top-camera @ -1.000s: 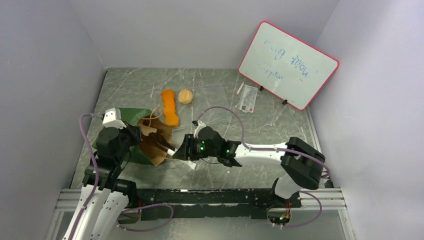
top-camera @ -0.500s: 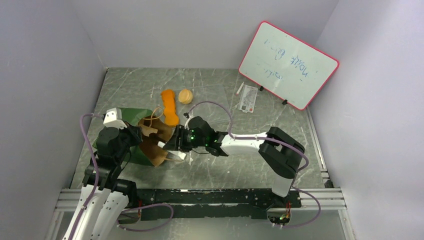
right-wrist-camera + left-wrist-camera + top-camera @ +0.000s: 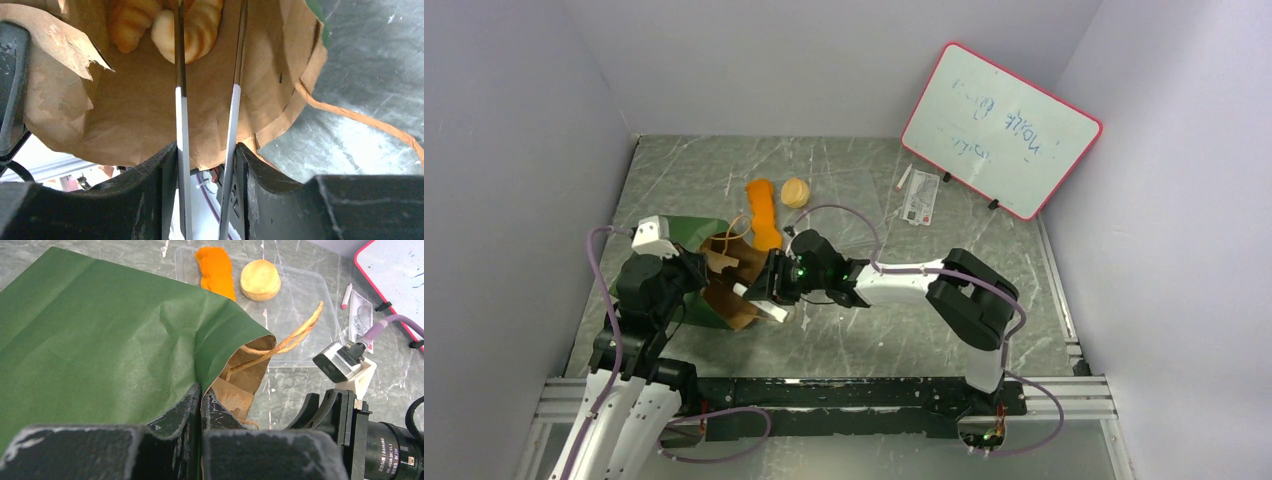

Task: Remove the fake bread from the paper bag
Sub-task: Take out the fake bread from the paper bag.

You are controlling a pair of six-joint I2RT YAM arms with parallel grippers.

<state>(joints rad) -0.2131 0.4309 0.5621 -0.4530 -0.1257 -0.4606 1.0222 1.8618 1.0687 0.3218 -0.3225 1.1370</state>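
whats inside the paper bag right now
The right wrist view shows ridged, croissant-like pieces of fake bread deep in the paper bag, and the right gripper's tongs poke in over one. Anything deeper is covered by the paper.

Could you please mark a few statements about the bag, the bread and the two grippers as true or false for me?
1. The left gripper is shut on the paper bag's rim. True.
2. The right gripper has its tongs inside the bag's mouth. True.
3. The bag holds nothing. False: croissants lie inside, at the far end of the right gripper's tongs.
4. The round bun lies inside the bag. False: it sits on the clear tray, beside the orange loaf.
5. The whiteboard lies flat by the left arm. False: it stands tilted at the far right.
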